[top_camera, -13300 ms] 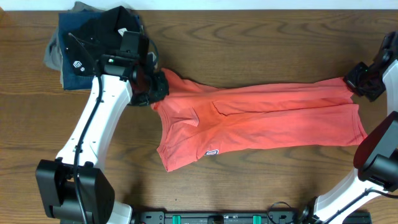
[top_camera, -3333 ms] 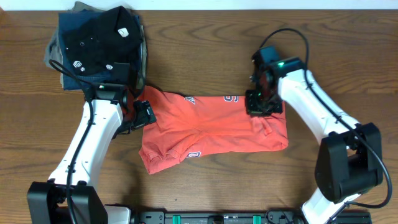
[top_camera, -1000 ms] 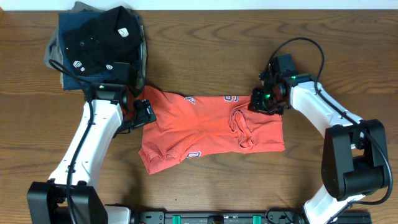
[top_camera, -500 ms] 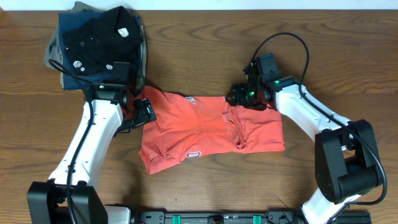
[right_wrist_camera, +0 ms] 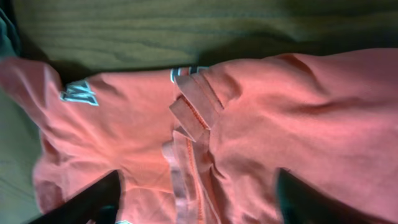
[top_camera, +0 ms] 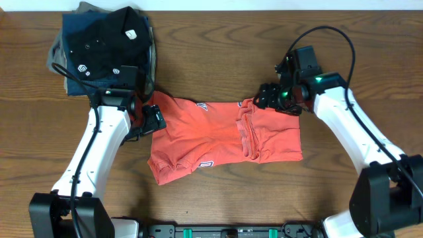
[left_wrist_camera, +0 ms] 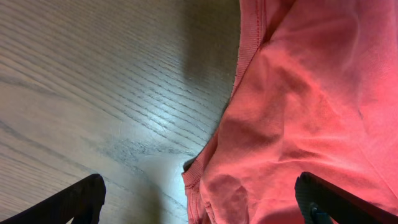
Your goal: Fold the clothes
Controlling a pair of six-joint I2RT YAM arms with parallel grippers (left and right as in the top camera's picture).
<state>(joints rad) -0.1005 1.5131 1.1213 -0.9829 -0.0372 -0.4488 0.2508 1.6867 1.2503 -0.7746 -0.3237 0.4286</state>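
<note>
Red-orange short-sleeved cotton T-shirt (top_camera: 211,132) stretches from left tool (top_camera: 154,122) to right tool (top_camera: 263,99); both gape empty, right nearer its folded hem.

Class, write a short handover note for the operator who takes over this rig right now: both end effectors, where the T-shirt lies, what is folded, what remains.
Left end effector: open, empty, at the left edge of the red-orange T-shirt.
Right end effector: open, empty, above the shirt's upper edge, right of centre.
Shirt: on the table, mid-table, apart from the black shirt on the pile at the far left corner.
Done: right part folded inward, its hem lying across the shirt.
Left: left side is rumpled and unfolded; likely fold it in next.
</note>
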